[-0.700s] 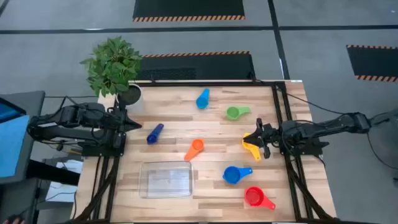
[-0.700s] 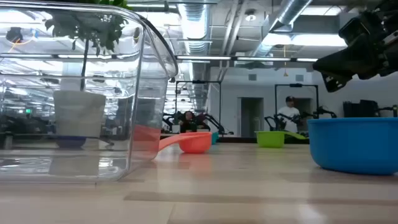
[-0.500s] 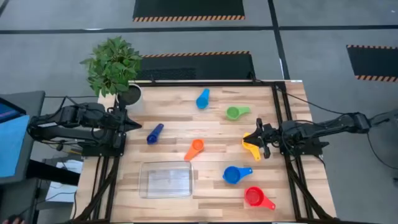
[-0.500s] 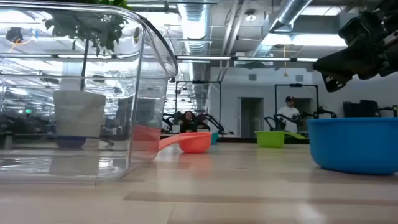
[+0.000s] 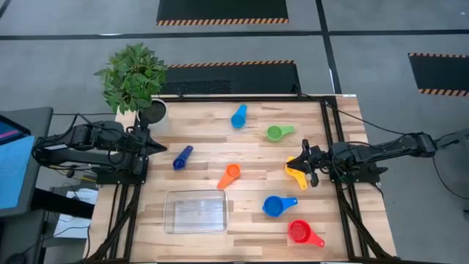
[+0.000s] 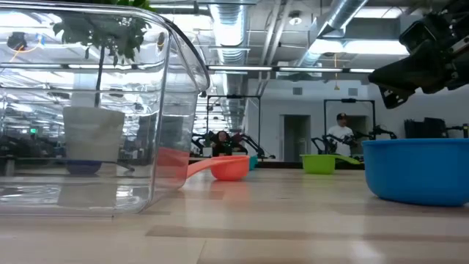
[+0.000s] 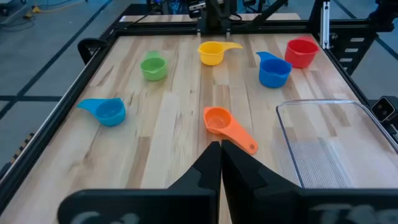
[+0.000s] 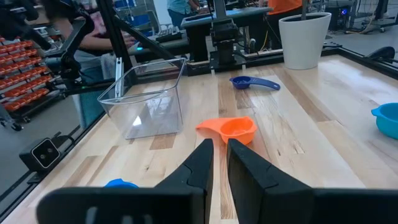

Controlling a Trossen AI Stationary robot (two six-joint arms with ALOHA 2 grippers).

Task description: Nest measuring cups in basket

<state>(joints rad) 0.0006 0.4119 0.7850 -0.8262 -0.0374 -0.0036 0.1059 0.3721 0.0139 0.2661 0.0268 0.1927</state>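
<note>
1. Plainly, the right gripper (image 5: 303,165) hovered over the table's right edge with its fingers (image 8: 200,163) a narrow gap apart and nothing between them; the yellow cup (image 5: 295,173) sat directly under its tips.
2. Ahead of that gripper lay the orange cup (image 8: 231,129), and beyond it the basket (image 8: 147,99), with no cup inside. The dark blue cup (image 8: 252,82) lay farther off, near the white pot (image 8: 303,38).
3. The left gripper (image 5: 154,147) waited at the opposite edge, fingers (image 7: 209,163) pressed together and holding nothing. In front of it were the orange cup, then the light blue (image 7: 104,111), green (image 7: 153,66), yellow, blue (image 7: 273,70) and red (image 7: 301,52) cups, with the basket close on one side.
4. All seven cups were still loose on the wood, so I judged the task barely begun.
5. Risk: with so small a gap, the right fingers could come down on the yellow cup's rim and push it away rather than straddle its wall or handle.
6. Risk: these light cups might slide or tip on the smooth wood if nudged, and the yellow one was near the table's edge.
7. Risk: dropping small cups into the basket first would block nesting, so order mattered.
8. Against the earlier frames, nothing had shifted: both arms, every cup and the basket sat exactly as before.
</note>
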